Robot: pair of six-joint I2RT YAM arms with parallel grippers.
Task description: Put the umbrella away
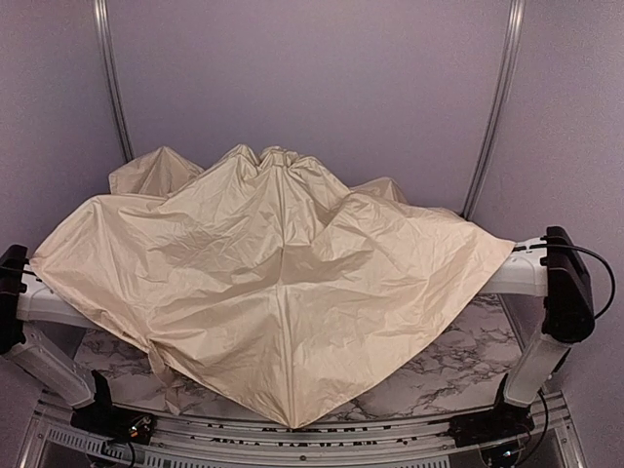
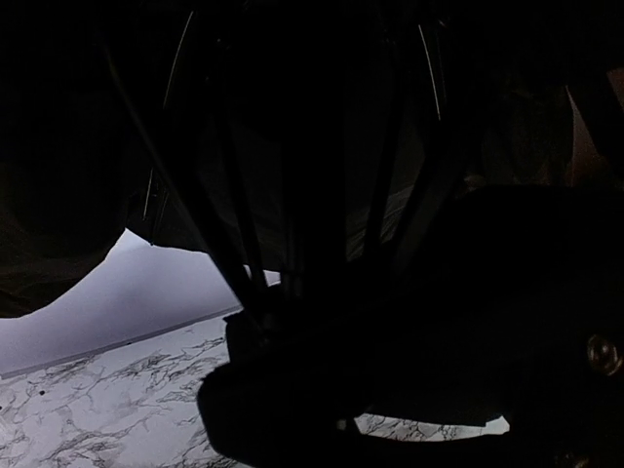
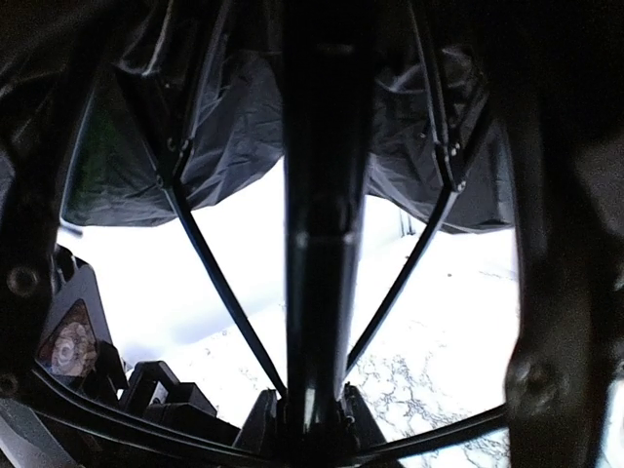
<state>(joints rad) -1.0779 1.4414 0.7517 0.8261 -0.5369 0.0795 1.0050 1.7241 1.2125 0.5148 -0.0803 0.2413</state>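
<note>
Open umbrella [image 1: 278, 263] sat canopy-up on the table [image 1: 458, 361], draped over the 2 arms [image 1: 564, 288], probably because the grippers were underneath by the shaft [image 3: 317, 195]; the right one was mostly closed, most likely holding it, but the left one's finger opening and hold couldn't be told.

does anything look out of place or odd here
Yes: the umbrella is open and sags, crumpled and lopsided, across the marble table. It is draped over the left arm and right arm. The right wrist view looks up at its dark ribs and shaft, so that camera sits under the fabric.
</note>
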